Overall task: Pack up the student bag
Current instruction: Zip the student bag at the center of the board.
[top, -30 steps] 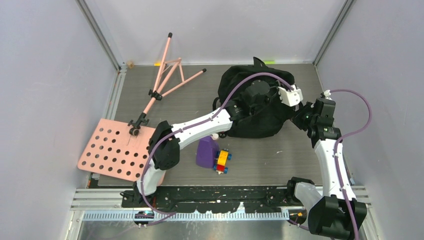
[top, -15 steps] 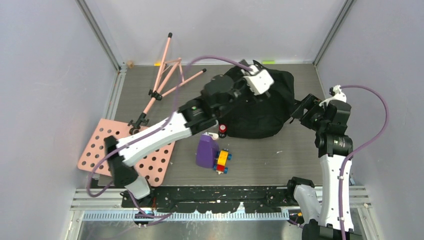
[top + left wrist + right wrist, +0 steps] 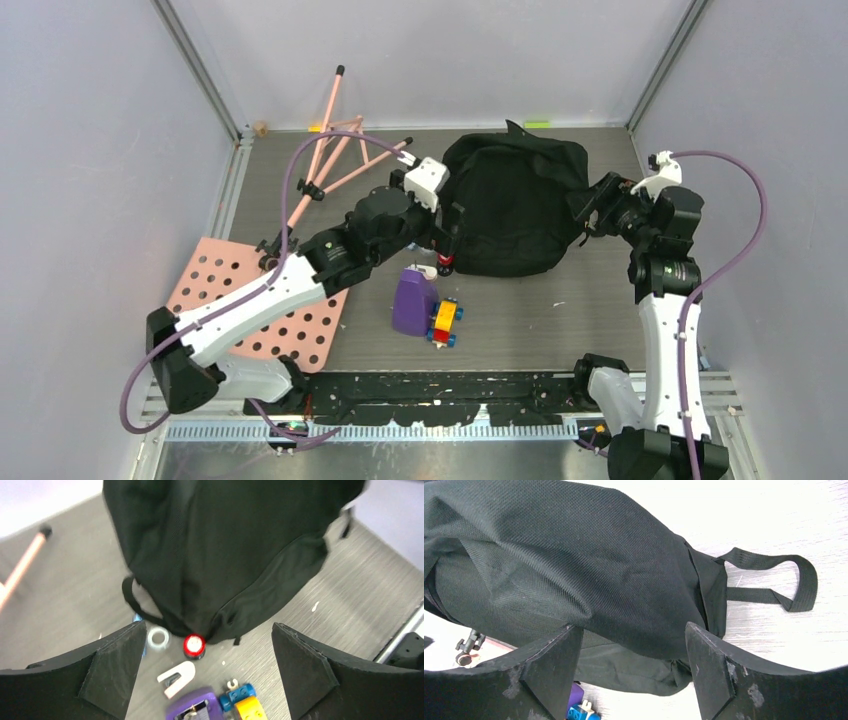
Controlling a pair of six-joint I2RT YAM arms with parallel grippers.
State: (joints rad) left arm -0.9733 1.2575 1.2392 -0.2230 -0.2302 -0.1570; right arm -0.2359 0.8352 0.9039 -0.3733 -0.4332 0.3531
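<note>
Both claws have let go within the last second. A second ago each was clenched and down on the bag (image 3: pixel 515 205); now both stand released and hold nothing.

- Left claw (image 3: pixel 209 627): pulled back off the top of the bag to its left-near edge, jaws wide, hanging over the counter (image 3: pixel 600 310). Its wrist view looks down on the bag's near end and the loose bits below it.
- Right claw (image 3: pixel 632 627): backed off to the bag's right side, jaws spread, black fabric showing between them but not gripped.
- Bag: lies free on the far middle-right of the counter, slumped, one strap loop trailing on the right-wrist side. No open mouth can be seen from any view.
- Still outside the bag: bottle (image 3: pixel 412 303) and blocks (image 3: pixel 445 322) just near of it, a red-capped item (image 3: pixel 194 645) touching its near edge, a tape ring (image 3: pixel 158 638) beside that.

Reading: the two-handed handling of the bag looks unfinished and the bag is set down. Packing proper seems not yet begun. Likely next is both claws closing again at the bag's left and right sides; the left claw sits nearest the small things.
</note>
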